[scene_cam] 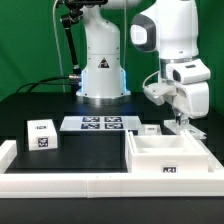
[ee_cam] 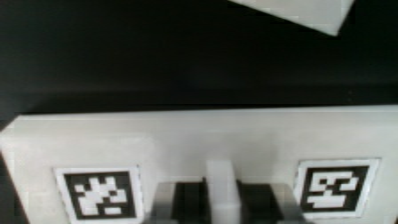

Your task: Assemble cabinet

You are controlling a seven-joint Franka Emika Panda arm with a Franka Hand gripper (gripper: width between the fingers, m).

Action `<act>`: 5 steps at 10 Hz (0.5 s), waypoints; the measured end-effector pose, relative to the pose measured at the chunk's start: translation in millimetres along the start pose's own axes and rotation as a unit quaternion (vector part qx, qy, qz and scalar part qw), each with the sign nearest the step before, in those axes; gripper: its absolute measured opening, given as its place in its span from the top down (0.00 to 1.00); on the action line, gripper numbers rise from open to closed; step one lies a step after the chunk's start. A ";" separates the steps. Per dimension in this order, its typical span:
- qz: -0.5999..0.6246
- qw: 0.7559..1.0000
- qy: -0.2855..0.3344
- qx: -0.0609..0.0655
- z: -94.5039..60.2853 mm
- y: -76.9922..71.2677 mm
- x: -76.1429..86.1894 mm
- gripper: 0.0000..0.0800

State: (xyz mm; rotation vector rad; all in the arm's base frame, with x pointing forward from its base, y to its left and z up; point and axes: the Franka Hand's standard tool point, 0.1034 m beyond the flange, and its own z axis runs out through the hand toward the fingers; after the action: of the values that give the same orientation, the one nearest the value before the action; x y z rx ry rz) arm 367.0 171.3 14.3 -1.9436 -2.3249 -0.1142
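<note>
The large white box shell (scene_cam: 165, 158) of the cabinet stands open-topped at the front on the exterior view's right. My gripper (scene_cam: 181, 123) hangs low just behind its far right corner. In the wrist view my gripper (ee_cam: 217, 203) has its dark fingers (ee_cam: 178, 205) pressed on either side of a narrow white ridge on a white cabinet part (ee_cam: 196, 145) that bears two code tags. A small white tagged block (scene_cam: 42, 134) stands at the exterior view's left. A small flat white piece (scene_cam: 148, 128) lies behind the shell.
The marker board (scene_cam: 100, 124) lies in the middle before the robot base (scene_cam: 102, 75). A long white rail (scene_cam: 70, 185) frames the table's front and left. A white corner of another piece (ee_cam: 299, 12) shows beyond the held part in the wrist view.
</note>
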 end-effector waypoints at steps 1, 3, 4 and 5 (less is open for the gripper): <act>0.001 1.000 0.000 0.000 -0.1 0.2 -0.7 0.92; 0.002 1.000 0.000 0.000 -0.1 0.2 -0.7 0.92; 0.002 1.000 0.000 0.000 -0.1 0.2 -0.7 0.92; 0.010 1.000 -0.002 -0.002 -2.7 1.3 -4.3 0.92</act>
State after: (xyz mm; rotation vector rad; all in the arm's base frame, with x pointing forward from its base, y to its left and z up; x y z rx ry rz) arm 369.1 167.0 16.4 -1.9690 -2.3093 -0.1147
